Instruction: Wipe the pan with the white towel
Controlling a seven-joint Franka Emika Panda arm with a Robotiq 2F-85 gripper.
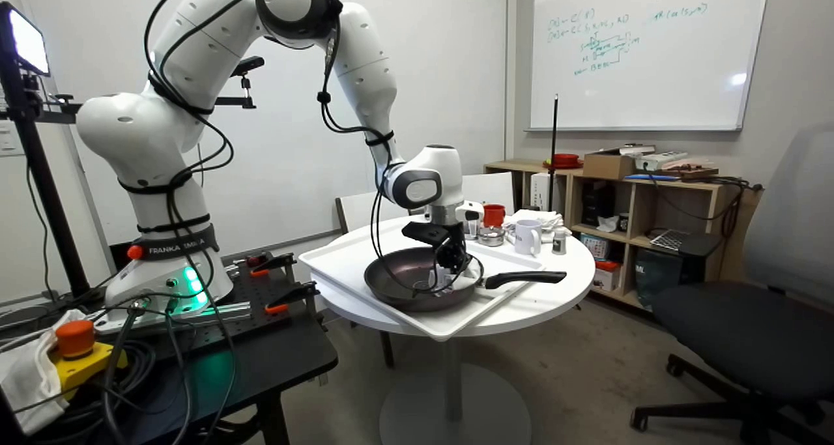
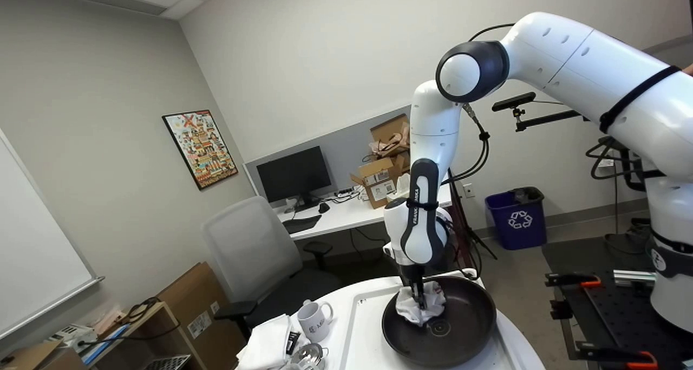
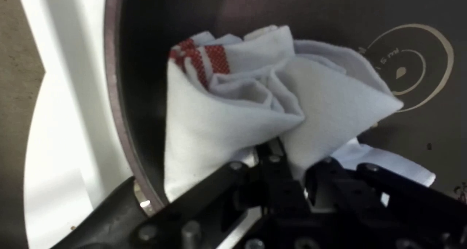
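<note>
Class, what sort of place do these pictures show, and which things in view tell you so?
Probably a robotics lab or office room, despite the frying pan: there is a robot arm, a scribbled-on whiteboard, and a desk with a computer monitor on it.

A whiteboard (image 1: 684,73) hangs on a gray wall (image 1: 791,67) above wooden shelves (image 1: 636,210)

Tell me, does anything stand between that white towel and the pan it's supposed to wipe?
Nothing visible does. The jaws are closed on the white towel, which is bunched inside the pan; the towel's underside is hidden.
</note>
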